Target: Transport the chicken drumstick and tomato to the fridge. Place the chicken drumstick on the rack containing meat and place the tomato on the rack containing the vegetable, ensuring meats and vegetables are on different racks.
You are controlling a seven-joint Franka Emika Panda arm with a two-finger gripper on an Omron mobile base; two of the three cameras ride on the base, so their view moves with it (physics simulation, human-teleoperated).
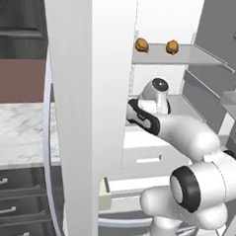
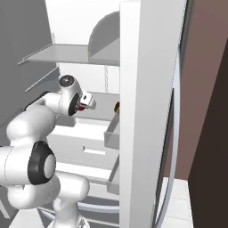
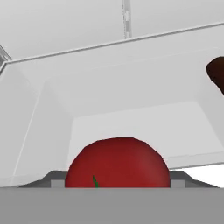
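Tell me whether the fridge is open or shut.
Open. The fridge has its door swung wide, baring the top shelf, where two brown pieces of meat sit.

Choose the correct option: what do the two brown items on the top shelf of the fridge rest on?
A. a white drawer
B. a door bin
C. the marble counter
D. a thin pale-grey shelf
D: in the left base view, both brown items sit on the thin pale-grey shelf inside the fridge.
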